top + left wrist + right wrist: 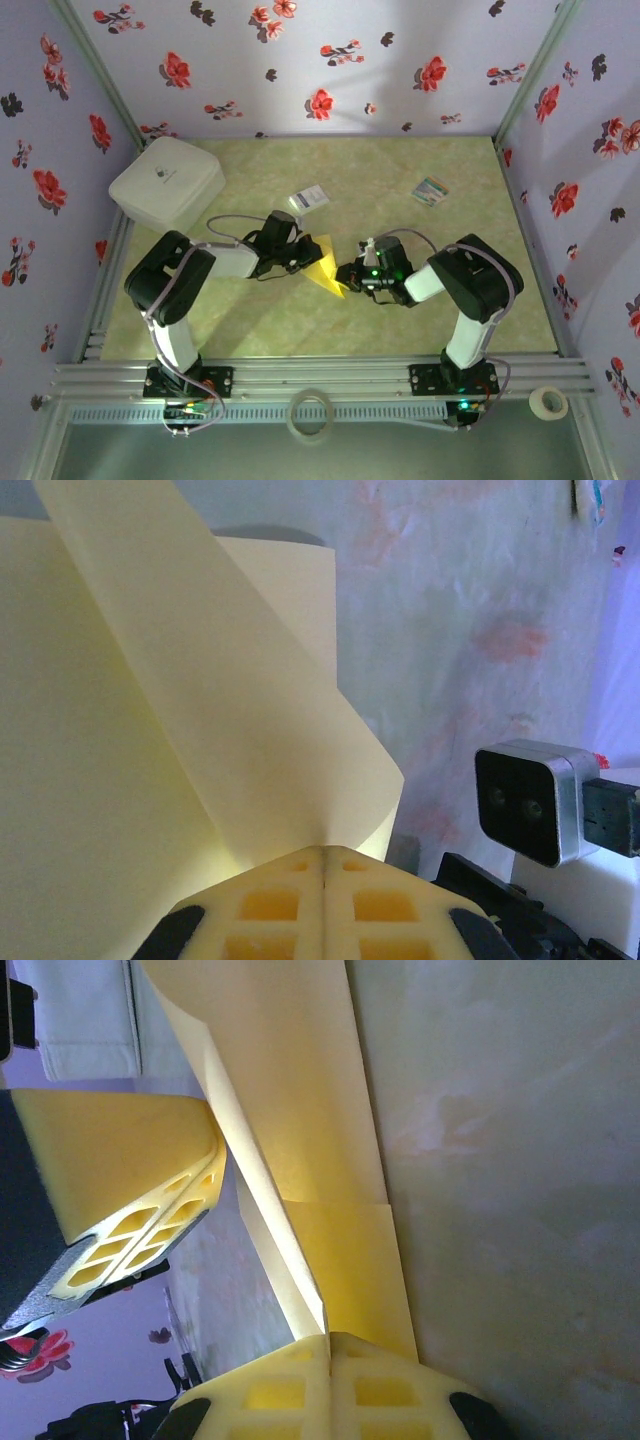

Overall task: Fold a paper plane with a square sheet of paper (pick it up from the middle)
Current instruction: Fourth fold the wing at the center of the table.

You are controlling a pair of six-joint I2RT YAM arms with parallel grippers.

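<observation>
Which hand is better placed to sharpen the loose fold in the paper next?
Left, probably: the left hand pinches the paper at the base of the loosely curled flap, while the right hand holds the already sharp crease as anchor.

The square sheet of paper [325,268] is glowing yellow over the mottled pale-green table [400,160], with a blue-printed white card [309,199] and a multicoloured striped card [430,190] beyond it, and lilac walls [230,60] are showing red and dark flowers.

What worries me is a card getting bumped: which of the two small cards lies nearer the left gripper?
The white card with blue print, just beyond the left gripper; the multicoloured striped card lies much farther right.
</observation>
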